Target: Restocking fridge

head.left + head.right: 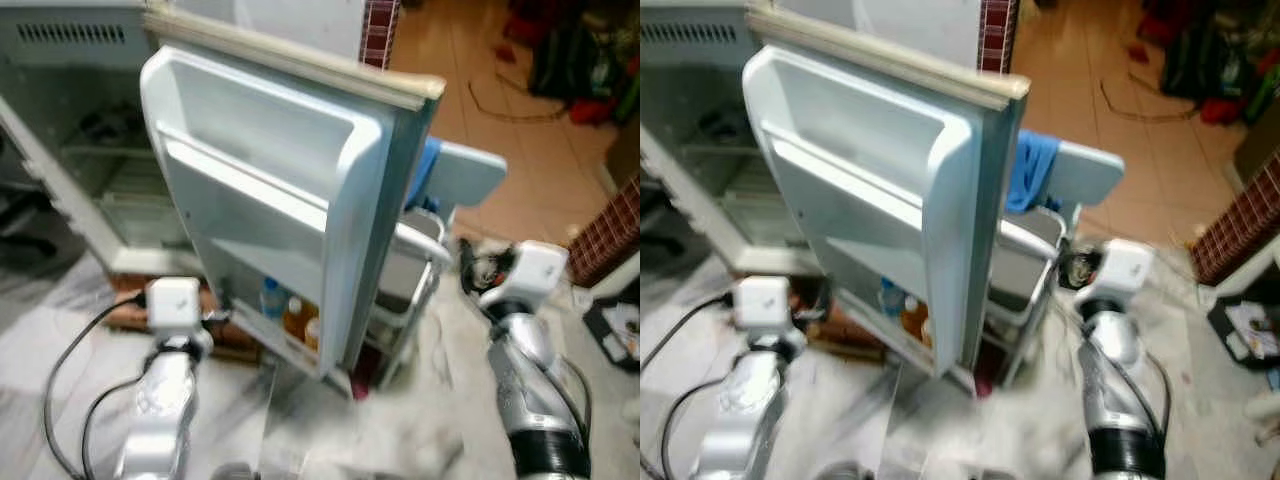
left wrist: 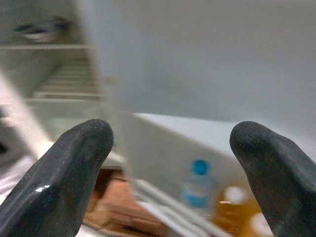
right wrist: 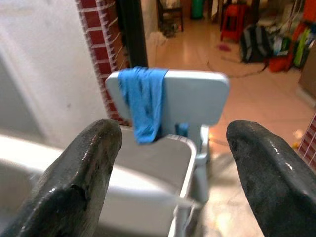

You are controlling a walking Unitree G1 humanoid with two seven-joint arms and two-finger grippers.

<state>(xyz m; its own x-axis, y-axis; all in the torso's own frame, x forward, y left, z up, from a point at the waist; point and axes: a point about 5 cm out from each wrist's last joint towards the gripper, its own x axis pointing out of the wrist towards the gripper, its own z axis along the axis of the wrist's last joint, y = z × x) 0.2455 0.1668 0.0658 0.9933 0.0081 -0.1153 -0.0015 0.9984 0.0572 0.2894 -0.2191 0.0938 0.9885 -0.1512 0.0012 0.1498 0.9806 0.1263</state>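
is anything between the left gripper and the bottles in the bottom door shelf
Nothing visible. The left gripper is open and empty, pointed at the blue-capped bottle and amber bottles in the fridge door's bottom shelf. Only that shelf's low front rail crosses before them.

The open white fridge door (image 1: 270, 190) looks like smooth moulded plastic with a soft sheen, and its top edge carries a matt cream strip. At the door's bottom shelf edge stand a clear plastic bottle with a blue cap (image 2: 196, 186) and amber bottles (image 1: 296, 318), slightly glossy. The left gripper's black fingers (image 2: 59, 182) look rubbery with a faint wet-like shine. A limp blue cloth (image 3: 144, 101) hangs over a smooth pale-blue plastic chair back (image 3: 195, 101). The arms (image 1: 525, 375) are brushed silver metal. The orange tiled floor (image 1: 480, 150) is glossy.
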